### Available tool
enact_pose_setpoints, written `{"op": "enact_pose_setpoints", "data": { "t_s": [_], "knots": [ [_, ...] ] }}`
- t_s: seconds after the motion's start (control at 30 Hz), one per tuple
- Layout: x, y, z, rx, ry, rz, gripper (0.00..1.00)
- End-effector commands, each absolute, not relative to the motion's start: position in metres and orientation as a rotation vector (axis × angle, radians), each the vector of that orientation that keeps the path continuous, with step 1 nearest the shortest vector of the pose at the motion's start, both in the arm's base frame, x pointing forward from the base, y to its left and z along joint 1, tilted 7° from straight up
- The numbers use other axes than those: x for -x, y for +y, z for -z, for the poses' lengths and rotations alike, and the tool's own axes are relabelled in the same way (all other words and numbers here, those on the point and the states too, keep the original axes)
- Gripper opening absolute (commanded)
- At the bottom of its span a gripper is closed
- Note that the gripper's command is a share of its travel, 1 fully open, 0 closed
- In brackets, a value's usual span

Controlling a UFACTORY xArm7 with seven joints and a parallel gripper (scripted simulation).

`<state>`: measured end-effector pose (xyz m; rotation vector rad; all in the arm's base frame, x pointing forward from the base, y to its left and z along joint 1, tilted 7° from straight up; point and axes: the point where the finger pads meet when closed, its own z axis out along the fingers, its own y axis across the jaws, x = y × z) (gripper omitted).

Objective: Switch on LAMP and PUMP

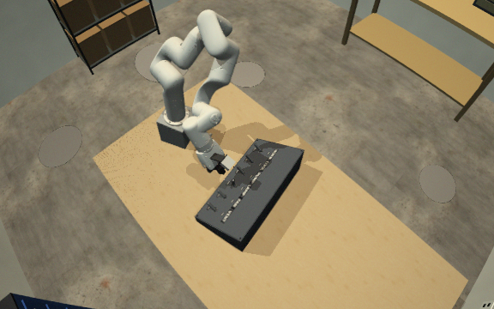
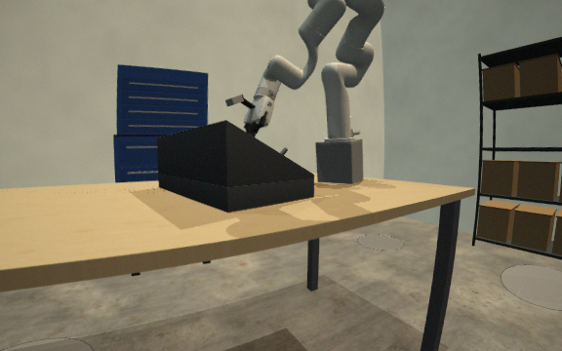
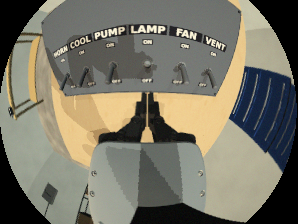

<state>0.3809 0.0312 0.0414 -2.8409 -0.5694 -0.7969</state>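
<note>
The black sloped console [image 1: 251, 190] sits on the wooden table, its switch face toward the arm. In the wrist view its labels read HORN, COOL, PUMP [image 3: 109, 32], LAMP [image 3: 148, 30], FAN and VENT, with a toggle under each. The LAMP toggle [image 3: 148, 70] stands straight ahead of my fingertips and looks tipped differently from its neighbours; the PUMP toggle [image 3: 111, 74] is just to its left. My gripper [image 3: 147, 99] is shut and empty, a short way below the LAMP toggle. It also shows in the top view [image 1: 220, 168] at the console's near edge and in the exterior view [image 2: 254, 128] above the console's top.
The arm's grey base block [image 1: 173, 130] stands on the table behind the gripper. A blue cabinet [image 2: 161, 122] is behind the console, a shelf rack with boxes [image 2: 535, 146] at the right. A second wooden table [image 1: 436, 47] stands far off.
</note>
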Motion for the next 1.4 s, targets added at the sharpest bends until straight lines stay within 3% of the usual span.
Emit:
{"op": "enact_pose_setpoints", "data": {
  "t_s": [0.0,1.07,1.37],
  "knots": [
    [-0.374,0.028,-0.056,2.842,-0.569,0.798,0.00],
    [-0.349,0.016,-0.102,2.842,-0.569,0.799,0.00],
    [-0.318,0.061,-0.097,2.832,-0.571,0.811,0.00]
  ]
}}
